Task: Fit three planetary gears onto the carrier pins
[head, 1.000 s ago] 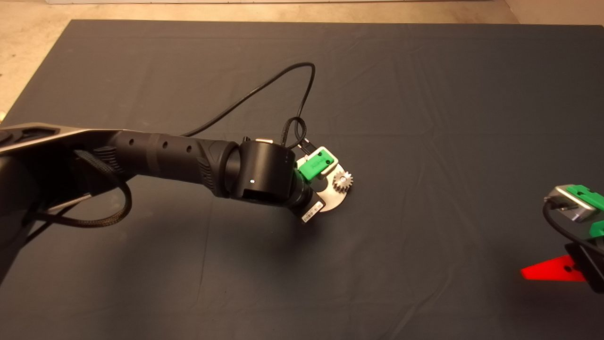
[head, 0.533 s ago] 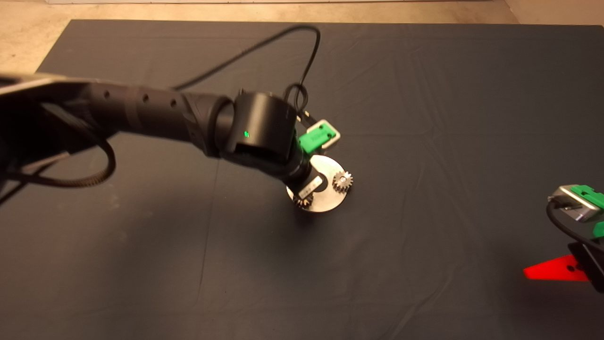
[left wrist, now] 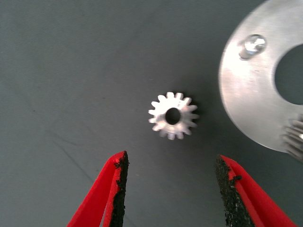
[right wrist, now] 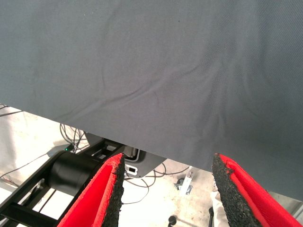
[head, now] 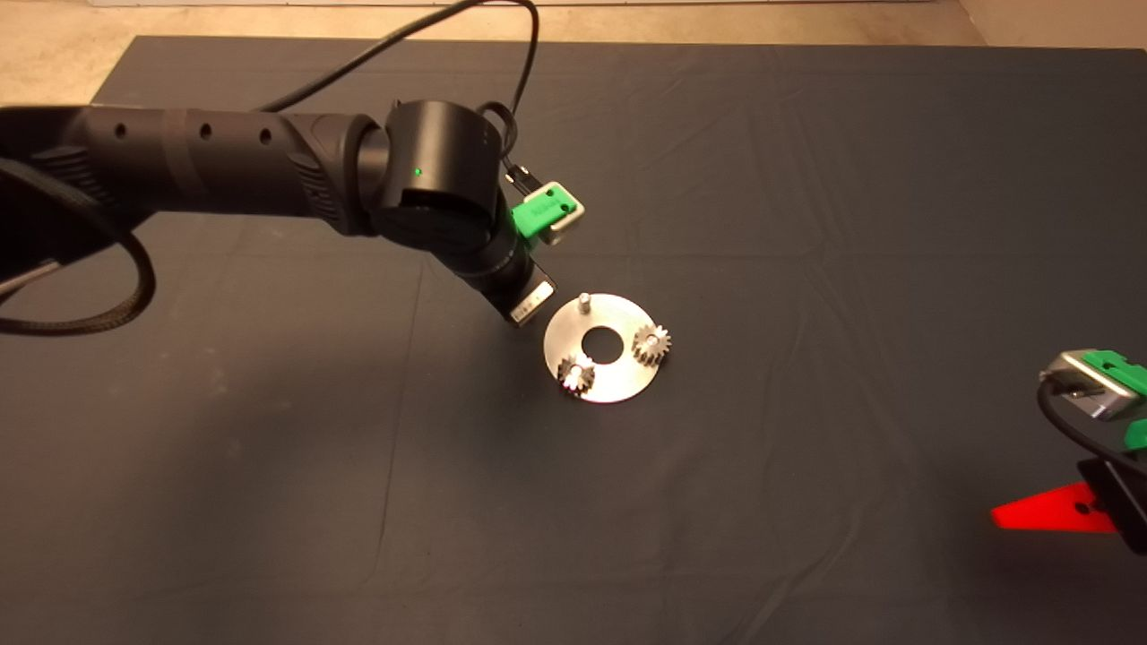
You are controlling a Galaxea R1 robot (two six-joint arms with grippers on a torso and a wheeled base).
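The left hand (left wrist: 170, 189) is being held part open and empty directly over the loose third gear (left wrist: 173, 115), which is lying flat on the table (head: 806, 224) just beside the disc (left wrist: 246, 99). Beyond it, one bare pin (left wrist: 252, 45) is being left unfilled. The right hand (right wrist: 165, 194) is being kept parked, part open and empty, at the table's edge.

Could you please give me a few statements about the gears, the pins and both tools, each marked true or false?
1. Two planetary gears sit on carrier pins of the disc. True.
2. All three pins carry a gear. False: one pin is bare.
3. A third gear lies flat on the mat beside the disc. True.
4. The left tool is shut on that gear. False: it is open, not touching it.
5. The right tool is over the disc. False: it waits at the mat's edge.
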